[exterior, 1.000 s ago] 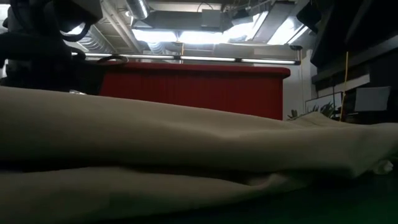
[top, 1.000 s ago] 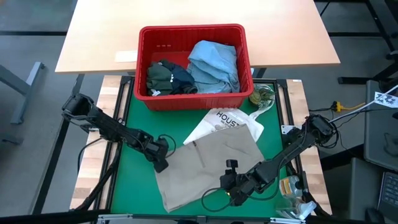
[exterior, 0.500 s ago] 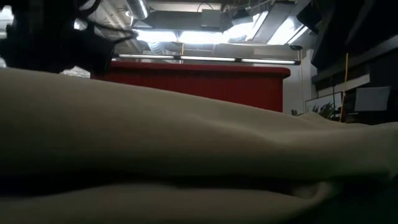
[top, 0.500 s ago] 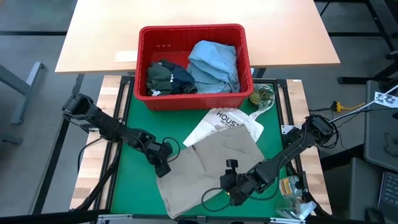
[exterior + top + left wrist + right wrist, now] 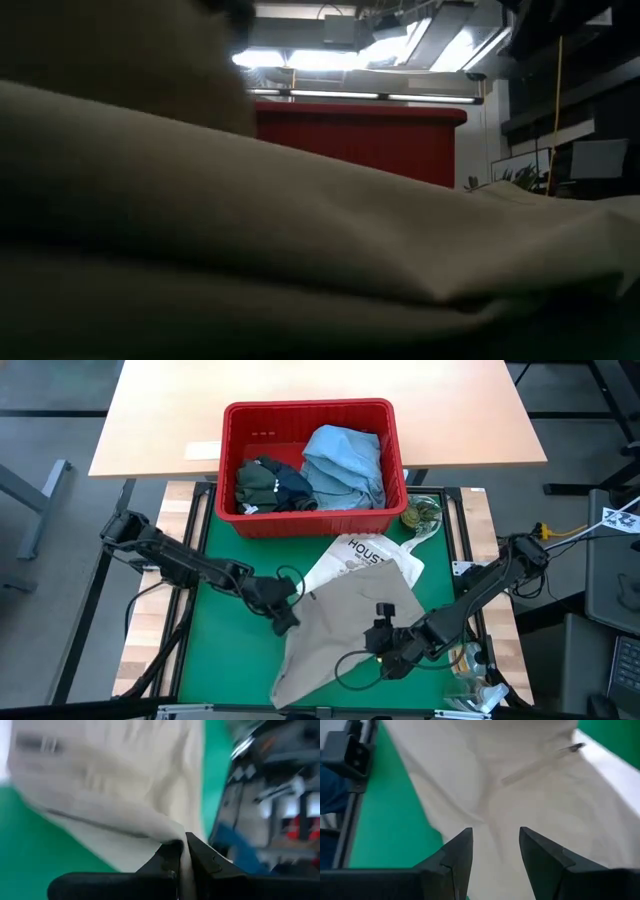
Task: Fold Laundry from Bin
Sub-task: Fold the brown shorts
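Observation:
A beige garment [image 5: 350,625] lies on the green mat [image 5: 220,650], and its near part fills the low view [image 5: 300,250]. My left gripper [image 5: 287,622] is shut on its left edge. My right gripper [image 5: 495,851] stands open over the garment's near right part [image 5: 388,663], with nothing between its fingers. The red bin [image 5: 305,408] stands at the far side. It holds a light blue shirt [image 5: 345,465], a dark olive garment [image 5: 260,478] and a navy one [image 5: 293,487]. My left gripper pinches the beige garment's left edge [image 5: 167,832] between its two shut fingers [image 5: 197,857]. The fingers come slanting down from the table's left. The pinched edge is raised off the mat and drawn toward the right, while the rest of the garment lies on the mat.
A white printed tote bag [image 5: 365,558] lies between the bin and the beige garment, partly under it. A small green object [image 5: 420,515] sits at the mat's far right corner. Clutter [image 5: 468,660] lies by the near right edge. Bare green mat shows at the left.
My left gripper has gone up and toward the table's right, carrying the beige garment's left edge with it. The left part has come off the mat and folded toward the middle, while the right part has stayed. My right gripper has risen a little, still open.

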`<control>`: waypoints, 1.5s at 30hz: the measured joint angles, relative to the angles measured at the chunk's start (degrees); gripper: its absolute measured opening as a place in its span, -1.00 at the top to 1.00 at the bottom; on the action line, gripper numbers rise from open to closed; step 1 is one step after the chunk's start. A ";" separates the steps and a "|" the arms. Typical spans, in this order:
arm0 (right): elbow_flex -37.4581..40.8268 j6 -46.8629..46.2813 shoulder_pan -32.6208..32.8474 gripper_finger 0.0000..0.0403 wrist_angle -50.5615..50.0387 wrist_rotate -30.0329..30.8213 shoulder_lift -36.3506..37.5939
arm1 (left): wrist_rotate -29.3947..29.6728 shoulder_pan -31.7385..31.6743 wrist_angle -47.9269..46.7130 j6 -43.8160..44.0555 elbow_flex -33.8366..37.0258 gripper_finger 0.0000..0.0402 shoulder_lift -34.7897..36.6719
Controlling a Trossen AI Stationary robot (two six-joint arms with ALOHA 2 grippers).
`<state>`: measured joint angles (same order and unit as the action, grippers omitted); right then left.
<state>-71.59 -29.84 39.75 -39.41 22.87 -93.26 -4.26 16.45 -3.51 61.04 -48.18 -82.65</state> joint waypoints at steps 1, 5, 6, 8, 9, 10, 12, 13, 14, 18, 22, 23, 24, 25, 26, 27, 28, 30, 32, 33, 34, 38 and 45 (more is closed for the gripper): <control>0.00 -0.18 0.00 0.19 -0.83 0.68 0.59 | 0.85 -0.37 2.00 0.01 0.00 0.96 0.00; 0.00 -3.09 -0.01 0.19 -4.95 5.61 2.66 | 4.18 -1.50 8.12 -0.07 0.00 0.96 0.00; 0.00 -4.20 0.00 0.19 -6.16 7.17 3.06 | 5.07 -1.68 9.05 -0.09 0.00 0.96 0.00; 0.00 -6.29 -0.02 0.19 -8.37 9.43 3.84 | 7.07 -2.14 10.75 -0.09 0.00 0.96 0.00; 0.00 -7.38 0.00 0.19 -9.44 10.22 4.15 | 8.02 -2.42 11.83 -0.09 0.00 0.96 0.00; 0.00 -8.04 0.00 0.19 -10.36 10.56 4.57 | 8.91 -2.71 13.02 -0.09 0.00 0.96 0.00; 0.00 -9.23 -0.02 0.19 -11.73 10.67 5.31 | 10.68 -3.36 14.94 -0.11 0.00 0.96 0.00; 0.00 -9.58 -0.02 0.19 -12.09 10.72 5.75 | 11.38 -3.72 15.80 -0.12 0.00 0.96 0.00; 0.00 -9.86 -0.02 0.19 -12.25 10.94 6.12 | 12.05 -4.08 16.67 -0.11 0.00 0.96 0.00; 0.00 -10.23 -0.02 0.19 -12.25 11.21 7.67 | 13.92 -5.56 22.12 -0.56 -0.04 0.96 -1.06; 0.00 -10.23 0.00 0.19 -13.39 11.57 9.52 | 14.21 -6.97 30.59 -3.70 -0.04 0.96 -4.40; 0.00 -10.21 0.00 0.19 -13.70 11.66 10.11 | 14.43 -7.37 32.39 -3.80 -0.04 0.96 -5.24; 0.00 -10.22 -0.01 0.19 -14.12 12.15 10.74 | 14.93 -7.92 34.09 -3.80 -0.04 0.96 -6.12; 0.00 -10.22 -0.02 0.19 -14.63 12.72 11.35 | 15.39 -8.43 35.77 -3.84 -0.04 0.96 -6.93; 0.00 -10.23 -0.02 0.19 -15.05 13.27 12.04 | 15.55 -8.97 37.52 -4.18 -0.04 0.96 -7.66; 0.00 -10.19 -0.02 0.19 -15.33 13.75 12.79 | 15.68 -9.49 39.29 -4.50 -0.04 0.96 -8.40; 0.00 -10.21 -0.02 0.19 -15.51 14.26 13.62 | 15.72 -10.03 40.44 -4.63 -0.42 0.96 -9.25; 0.00 -10.21 -0.02 0.19 -15.75 15.80 15.27 | 15.70 -10.81 40.95 -4.85 -1.92 0.96 -10.94; -0.02 -10.21 -0.02 0.19 -15.79 18.20 16.83 | 15.40 -11.40 40.86 -6.83 -4.17 0.96 -13.04; -0.02 -10.22 -0.02 0.19 -15.96 19.20 17.50 | 15.22 -11.61 40.86 -8.11 -5.51 0.96 -14.16; -0.02 -10.23 -0.02 0.19 -16.16 19.89 18.15 | 15.26 -11.74 40.66 -9.43 -6.73 0.96 -15.25; -0.02 -10.21 -0.02 0.19 -16.14 20.75 20.02 | 16.21 -12.40 40.45 -13.42 -11.74 0.96 -19.89; -0.04 -10.19 -0.02 0.19 -16.57 20.58 20.20 | 17.05 -14.68 40.31 -13.63 -15.76 0.96 -26.96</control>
<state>-71.64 -40.03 39.72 -55.99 43.44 -73.06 12.80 1.77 36.79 47.41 -63.94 -109.62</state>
